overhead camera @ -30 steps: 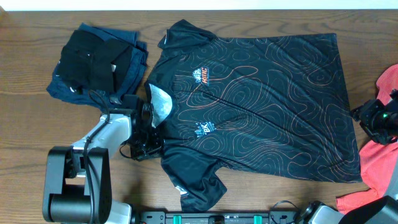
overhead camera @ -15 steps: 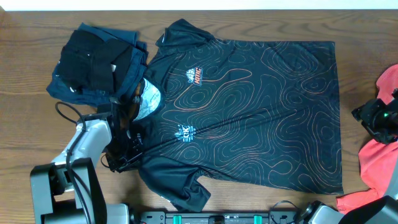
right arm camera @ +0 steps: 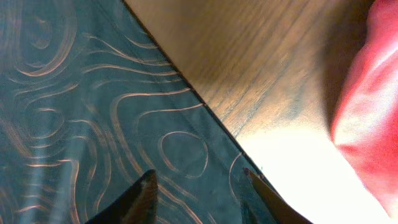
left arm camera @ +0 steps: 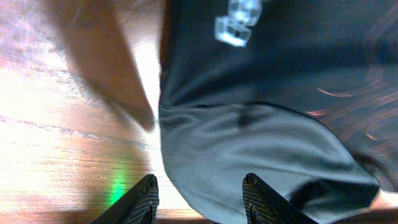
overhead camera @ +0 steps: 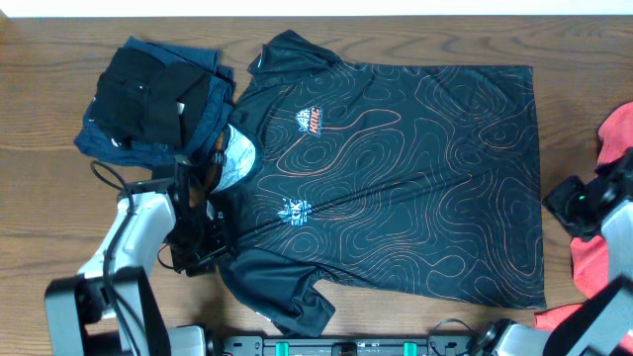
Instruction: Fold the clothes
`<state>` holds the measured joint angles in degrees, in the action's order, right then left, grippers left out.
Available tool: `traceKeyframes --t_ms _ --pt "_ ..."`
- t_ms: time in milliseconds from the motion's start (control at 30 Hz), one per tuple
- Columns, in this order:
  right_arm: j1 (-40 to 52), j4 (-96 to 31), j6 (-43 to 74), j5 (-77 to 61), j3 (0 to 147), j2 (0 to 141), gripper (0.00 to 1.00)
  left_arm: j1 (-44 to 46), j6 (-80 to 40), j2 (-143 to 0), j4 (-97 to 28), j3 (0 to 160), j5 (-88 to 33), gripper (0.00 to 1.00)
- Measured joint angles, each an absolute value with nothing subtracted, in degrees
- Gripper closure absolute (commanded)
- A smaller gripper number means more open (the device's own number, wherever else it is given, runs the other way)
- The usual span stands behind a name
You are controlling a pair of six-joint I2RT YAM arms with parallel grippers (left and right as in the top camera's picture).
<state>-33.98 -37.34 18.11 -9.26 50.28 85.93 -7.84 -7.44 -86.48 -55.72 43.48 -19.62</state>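
At the far left, a rumpled pile [overhead camera: 153,104] of navy and black garments sits on the brown wood-grain worktop [overhead camera: 59,218], its folds soft and uneven. Just below it the left gripper [left arm camera: 199,202] hangs over the shirt's near shoulder, fingers moderately apart, with smooth dark fabric lying loose beneath them and nothing pinched. The black shirt [overhead camera: 396,178] lies spread flat across the middle of the worktop, neck toward the left and hem toward the right. It is a thin, matte sports knit crossed by fine orange-white contour lines. Its collar [overhead camera: 235,158] shows a pale lining, and two small logos [overhead camera: 314,122] sit on the chest. The right gripper [right arm camera: 196,196] hovers over the shirt's straight hem edge, fingers partly apart and holding nothing. At the far right lies a bunched coral-red garment [overhead camera: 603,257].
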Motion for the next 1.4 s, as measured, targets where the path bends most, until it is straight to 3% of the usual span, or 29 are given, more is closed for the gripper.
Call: traceKeyframes --t_ms 133,233,300,533,967,1000,1033,1067,1100,1400 --pt "-33.8 -33.3 19.6 -9.2 46.9 92.0 0.78 -7.8 -5.1 -83.1 -55.7 44.4 -20.5 0.48" --pt "-33.8 -32.1 20.6 -8.8 47.1 94.6 0.94 -7.8 -4.2 -81.1 -55.5 44.4 -20.9 0.46" --pt "-33.8 -32.0 21.5 -7.4 47.7 95.5 0.99 -7.8 -4.0 -80.5 -55.5 44.5 -20.9 0.46" --pt "-33.9 -34.0 23.1 -2.7 48.9 96.1 0.99 -7.8 -3.7 -80.5 -53.6 44.5 -22.8 0.45" --pt "-33.9 -39.2 23.5 2.9 52.2 97.8 0.99 -3.5 -3.2 -80.5 -34.6 44.7 -30.7 0.39" --pt "-33.9 -39.4 23.5 3.6 52.6 97.9 0.98 -3.0 -3.2 -80.5 -34.3 44.7 -30.7 0.38" --pt "-34.0 -39.4 23.5 4.0 52.9 97.9 0.91 -2.5 -3.2 -80.5 -34.2 44.7 -30.6 0.38" --pt "-34.0 -39.3 23.5 4.1 53.1 97.9 0.7 -2.3 -3.2 -80.6 -34.2 44.7 -30.5 0.38" --pt "-34.1 -39.3 23.6 4.1 53.6 97.9 0.61 -2.2 -3.2 -80.8 -34.3 44.7 -30.4 0.37" --pt "-34.4 -45.5 19.4 -3.7 60.9 97.6 0.51 -2.1 -3.1 -81.1 -43.9 45.3 -29.6 0.37"
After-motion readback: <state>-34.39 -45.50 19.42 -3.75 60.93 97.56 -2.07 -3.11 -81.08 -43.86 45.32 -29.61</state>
